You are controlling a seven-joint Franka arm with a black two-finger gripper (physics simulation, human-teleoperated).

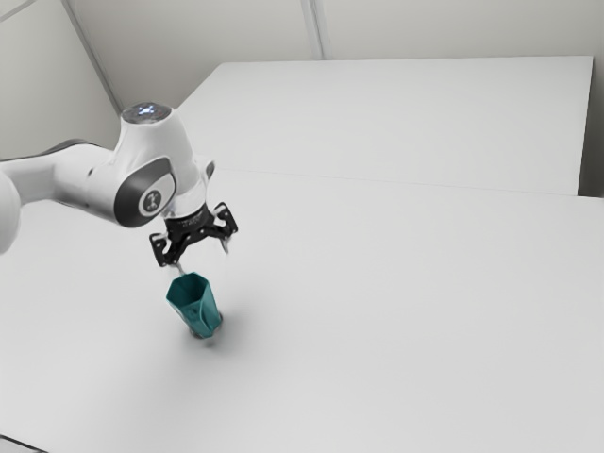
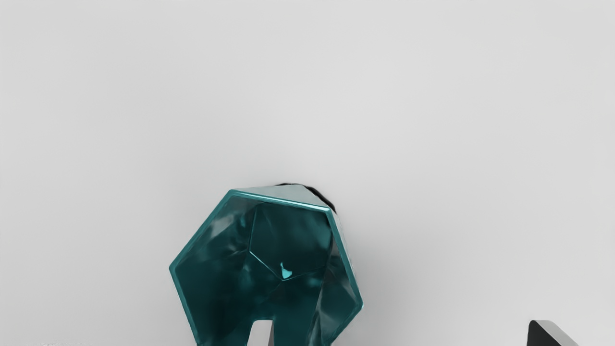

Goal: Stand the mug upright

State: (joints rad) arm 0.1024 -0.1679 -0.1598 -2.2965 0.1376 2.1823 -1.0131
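Pale walls (image 1: 236,28) rise behind the bench, with a light upright strip running down them near the far edge. From where I'm standing, the bench (image 1: 406,302) is a broad white expanse with a thin seam across it. The white arm (image 1: 151,175) comes in from the exterior view's left, its hand hanging over the bench.

Below that hand, the black claw (image 1: 204,260) is spread wide, its two fingers well apart, with nothing gripped between them. Just beneath it is the teal mug (image 1: 195,307), six-sided, on the exterior view's left part of the bench. Its mouth faces upward and its body slants; I can't tell whether its base sits flat.

As for what's in the way, one finger (image 2: 262,334) crosses the mug's open mouth in the wrist view, while the other (image 2: 552,334) is off to the side, well clear of the rim. Whether the first is above the mouth or dipping inside, I can't tell. Smallest of all, a dark-edged bit of something (image 1: 24,444) pokes into the exterior view's lower left corner.
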